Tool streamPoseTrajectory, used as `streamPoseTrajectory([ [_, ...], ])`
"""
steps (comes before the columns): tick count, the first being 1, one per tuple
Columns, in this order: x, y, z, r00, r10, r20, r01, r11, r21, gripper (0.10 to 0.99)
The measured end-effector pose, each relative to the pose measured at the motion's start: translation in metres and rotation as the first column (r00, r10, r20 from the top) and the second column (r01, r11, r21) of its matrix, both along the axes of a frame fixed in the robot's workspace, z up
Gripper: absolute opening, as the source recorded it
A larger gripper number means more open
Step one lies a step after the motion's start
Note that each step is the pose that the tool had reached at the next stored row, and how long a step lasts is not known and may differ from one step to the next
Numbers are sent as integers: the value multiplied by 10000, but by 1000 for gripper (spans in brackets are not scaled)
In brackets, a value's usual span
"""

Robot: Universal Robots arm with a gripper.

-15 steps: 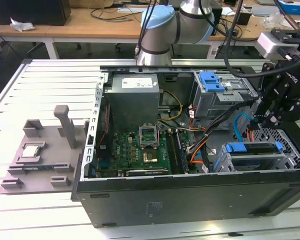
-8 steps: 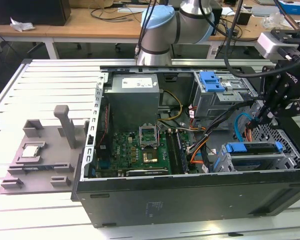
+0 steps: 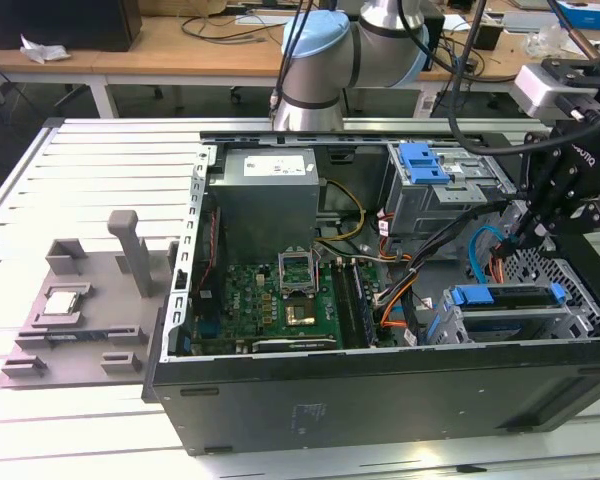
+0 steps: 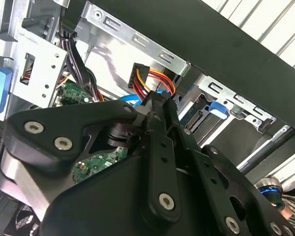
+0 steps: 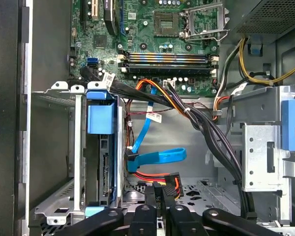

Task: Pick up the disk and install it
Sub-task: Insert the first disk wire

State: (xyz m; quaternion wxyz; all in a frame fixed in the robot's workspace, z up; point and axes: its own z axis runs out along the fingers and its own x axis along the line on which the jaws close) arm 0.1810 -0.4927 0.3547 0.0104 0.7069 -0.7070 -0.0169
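Observation:
The disk (image 3: 510,297) stands on edge inside the lower drive cage (image 3: 500,325) at the exterior view's right, its blue bracket tab (image 3: 473,296) at the cage's open end. In the first wrist view the disk (image 5: 107,172) sits in the cage slot under its blue tab (image 5: 99,118). My gripper (image 3: 515,240) hangs inside the case just above and beside that cage, apart from the disk. Its black fingers (image 5: 150,199) are shut on a cable with a black connector and red and orange wires (image 5: 171,179). The second wrist view shows the fingertips (image 4: 156,105) by the same wires.
The open computer case (image 3: 380,390) holds a green motherboard (image 3: 280,300), a grey power supply (image 3: 270,190), black cable bundles (image 5: 211,132) and a loose blue flat cable (image 5: 160,156). A second cage with a blue bracket (image 3: 423,160) sits behind. A grey fixture (image 3: 80,310) lies outside the case.

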Motion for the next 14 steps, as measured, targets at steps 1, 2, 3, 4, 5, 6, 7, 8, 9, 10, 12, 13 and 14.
streamPoseTrajectory([
  [1,-4,-3,0,10000,-1,0,1,10000,1,169],
  [2,-17,-15,0,10000,-1,0,1,10000,0,169],
  [3,-29,-29,0,10000,0,0,0,10000,0,169],
  [4,-51,-84,0,10000,0,1,0,10000,-1,169],
  [5,-56,-162,-1,10000,0,0,0,10000,0,169],
  [6,-57,-217,-1,10000,1,1,-1,10000,0,169],
  [7,-58,-300,-1,10000,1,1,-1,10000,0,169],
  [8,-58,-374,-3,10000,1,0,-1,10000,0,169],
  [9,-58,-398,-6,10000,1,0,-1,10000,0,169],
  [10,-58,-408,-12,10000,1,0,-1,10000,1,169],
  [12,-58,-423,-26,10000,1,0,-1,10000,2,169],
  [13,-58,-428,-34,10000,1,-1,-1,10000,2,169],
  [14,-58,-430,-41,10000,1,0,-1,10000,1,169],
])
